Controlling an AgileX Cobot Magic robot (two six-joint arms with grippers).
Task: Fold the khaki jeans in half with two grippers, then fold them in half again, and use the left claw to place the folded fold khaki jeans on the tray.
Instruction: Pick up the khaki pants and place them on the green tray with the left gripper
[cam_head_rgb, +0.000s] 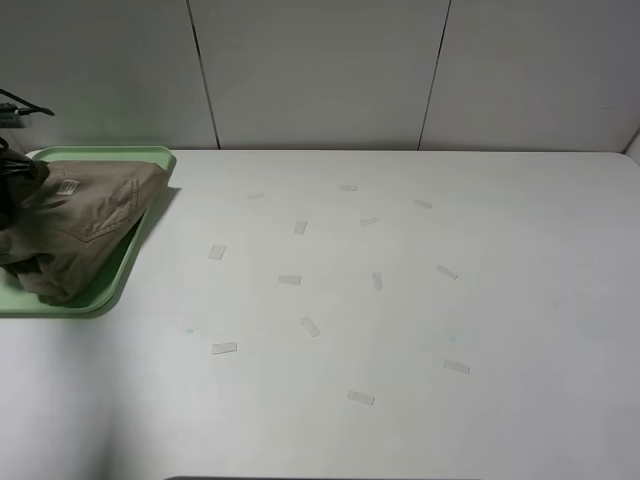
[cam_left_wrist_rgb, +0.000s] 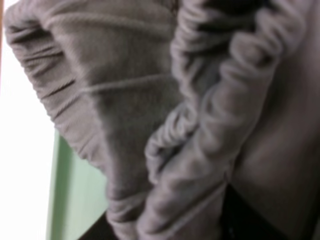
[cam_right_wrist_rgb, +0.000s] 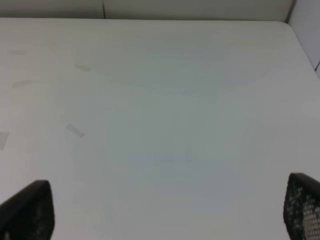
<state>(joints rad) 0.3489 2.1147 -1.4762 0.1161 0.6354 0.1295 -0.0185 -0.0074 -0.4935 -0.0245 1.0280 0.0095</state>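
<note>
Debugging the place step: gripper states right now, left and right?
Left: nearly closed, gripping the cloth; its wrist view is filled by the jeans, which lie on the tray.
Right: open and empty, above the bare table.

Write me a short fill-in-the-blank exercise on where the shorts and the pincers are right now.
1. The folded khaki shorts lie on the pale ____ tray.
2. The tray sits at the far ____ of the white table in the high view.
3. The right pincer hangs with its fingers spread over bare table, holding ____.
4. The left wrist view is filled with the gathered ____ of the shorts.

Missing words: green; left; nothing; waistband
</note>
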